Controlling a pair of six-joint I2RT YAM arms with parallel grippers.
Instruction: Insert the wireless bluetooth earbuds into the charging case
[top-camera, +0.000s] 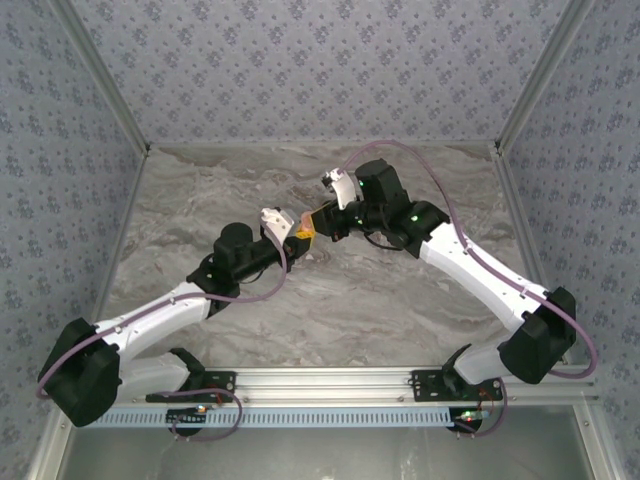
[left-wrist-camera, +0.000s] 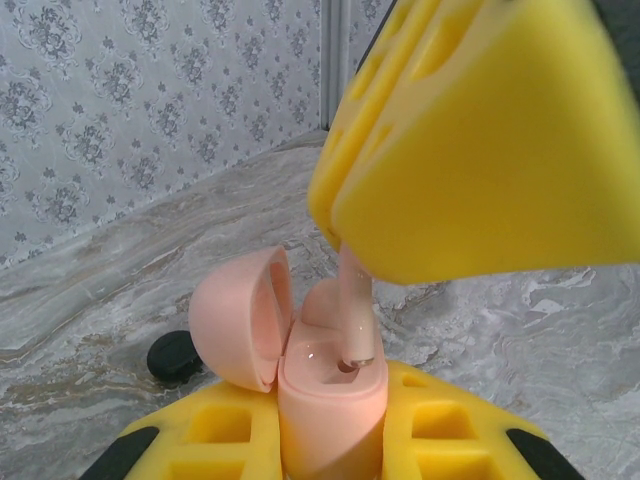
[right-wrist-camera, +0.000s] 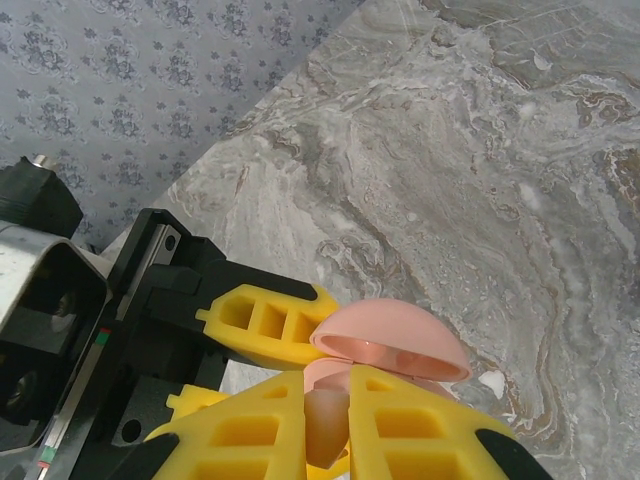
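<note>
My left gripper (left-wrist-camera: 330, 405) is shut on the pale pink charging case (left-wrist-camera: 330, 420), which stands upright between its yellow fingers with the lid (left-wrist-camera: 240, 315) swung open to the left. From above, my right gripper (right-wrist-camera: 328, 400) is shut on a pale pink earbud (right-wrist-camera: 325, 430). In the left wrist view the earbud's stem (left-wrist-camera: 355, 320) hangs down from the right gripper's fingers (left-wrist-camera: 470, 150), with its tip at the mouth of a slot in the case. The top view shows both grippers meeting above mid-table, left gripper (top-camera: 302, 236) and right gripper (top-camera: 323, 221).
A black round disc (left-wrist-camera: 175, 355) lies on the marble table (left-wrist-camera: 560, 330) just behind and left of the case. Patterned walls (left-wrist-camera: 150, 110) close in the table at the back and sides. An aluminium rail (top-camera: 330, 380) runs along the near edge.
</note>
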